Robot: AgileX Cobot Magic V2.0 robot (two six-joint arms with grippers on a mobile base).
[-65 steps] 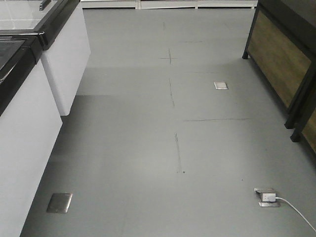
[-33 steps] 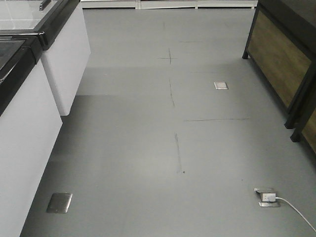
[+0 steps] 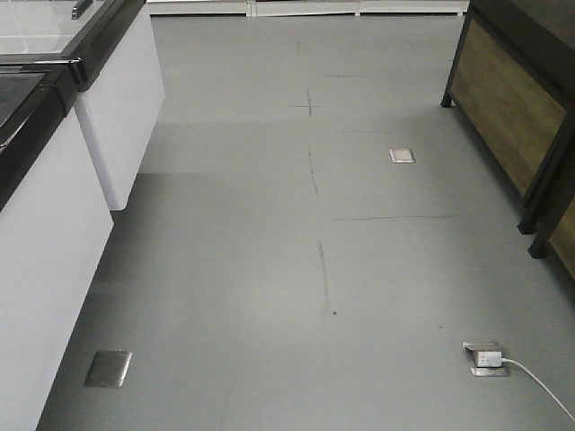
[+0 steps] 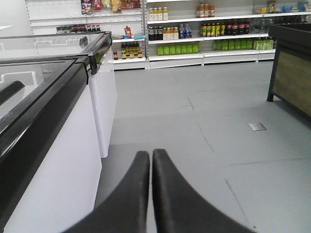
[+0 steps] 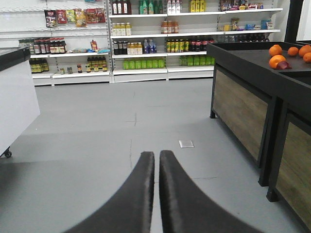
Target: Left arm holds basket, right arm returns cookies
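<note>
Our left gripper (image 4: pixel 151 153) is closed: its two black fingers (image 4: pixel 138 189) lie side by side with only a thin line between them, and nothing is held there. Our right gripper (image 5: pixel 157 154) is the same, with its fingers (image 5: pixel 175 194) together and nothing in their grasp. Neither the basket nor the cookies shows in any of our views, so we cannot tell where they are.

Both grippers hang over a bare grey floor (image 4: pixel 204 107) and point down a shop aisle. Just to the left of our left gripper stands a long white freezer (image 4: pixel 53 165) with a black rim and glass lids. Further along the floor on the right lies a small metal plate (image 4: pixel 256 126). At the far end we see white shelves (image 4: pixel 180 57) filled with bottles (image 4: pixel 177 49), green ones on the lower row and darker ones above.

To the right of our right gripper stands a black and wood display stand (image 5: pixel 238 111) with oranges (image 5: pixel 275 50) on its top. A white cabinet (image 5: pixel 17 102) sits well off to the left.

In the front view the freezer runs along the left edge and the stand along the right, with open floor between them. Near the lower right a floor socket (image 3: pixel 485 358) holds a white plug, and its cable (image 3: pixel 542 384) runs off to the right. A flat steel cover (image 3: pixel 109 368) lies near the lower left, close to the freezer.
</note>
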